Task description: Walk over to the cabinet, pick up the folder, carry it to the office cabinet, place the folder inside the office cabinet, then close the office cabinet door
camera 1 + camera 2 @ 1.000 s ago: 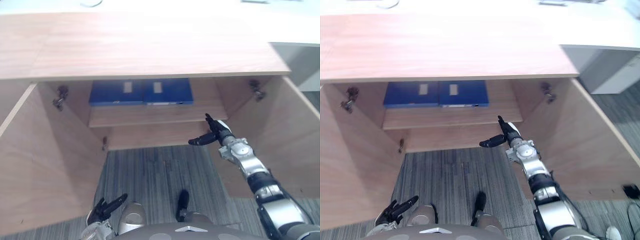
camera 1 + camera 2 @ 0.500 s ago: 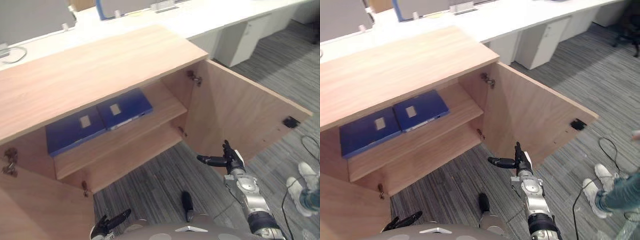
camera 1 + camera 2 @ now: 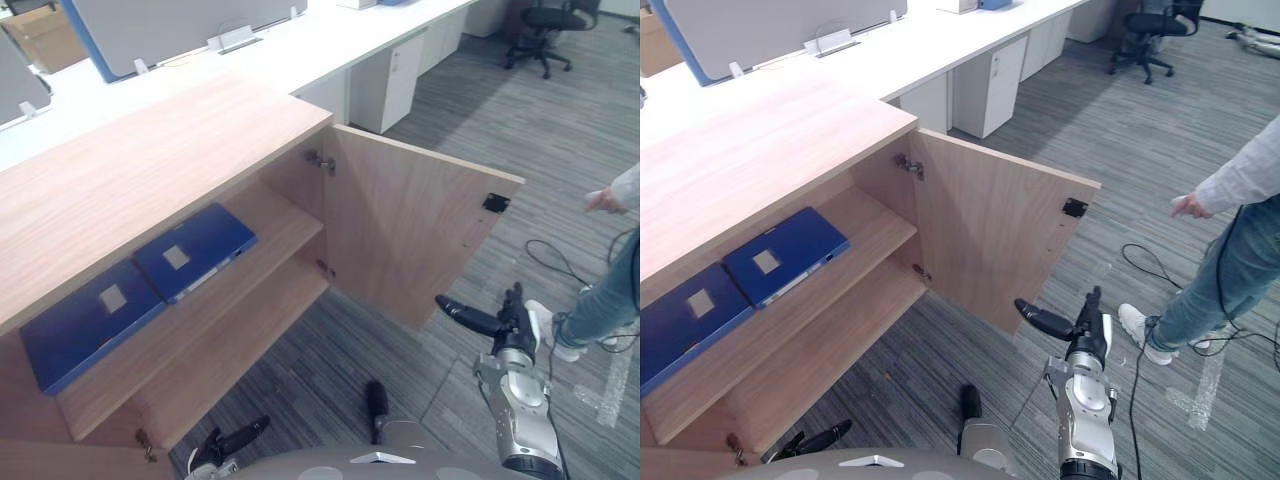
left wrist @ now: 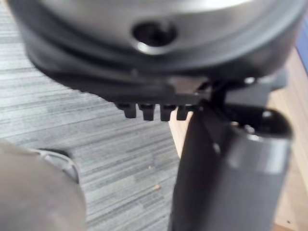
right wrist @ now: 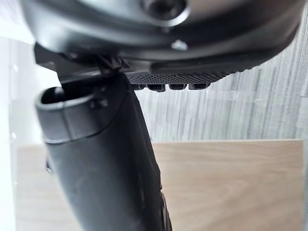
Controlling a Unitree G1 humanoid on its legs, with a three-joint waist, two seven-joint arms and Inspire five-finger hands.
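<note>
Folder step looks done, so I read the step in hand as shutting the door. Two flat blue folders lie side by side on the upper wooden shelf [image 3: 275, 225] of the light-wood office cabinet [image 3: 150, 150]: the right blue folder [image 3: 195, 252] and the left blue folder [image 3: 85, 320]. I can't tell which is the task's own. Both are fully inside, clear of the doorway.

The light-wood cabinet door [image 3: 410, 240] on my right stands swung wide, its inner face toward the head cameras, with a small black latch plate [image 3: 494, 203] near the free edge. My right hand [image 3: 505, 330] is low, near the door's lower free corner. Its fingers are straight and together, the thumb stands apart, and it holds nothing. It looks just off the panel, but I can't confirm contact. My left hand [image 3: 225, 445] hangs low over the grey striped carpet [image 3: 300, 370], fingers loosely straight, empty.

To do it well, I'd:
- bring the right hand round the free edge onto the outer face, since pushing the inner face only opens the door further;
- lay flat fingers near the free edge, higher than now, where leverage is best;
- sweep toward the cabinet along the hinge arc, turning the body with it instead of stretching the arm;
- pull the fingers off the edge before it meets the frame, then finish with a flat press.

Risks are fingers trapped in the gap and the door bouncing back open. A person in jeans [image 3: 1225, 280] stands near on the right, so no wide back-swing.
</note>
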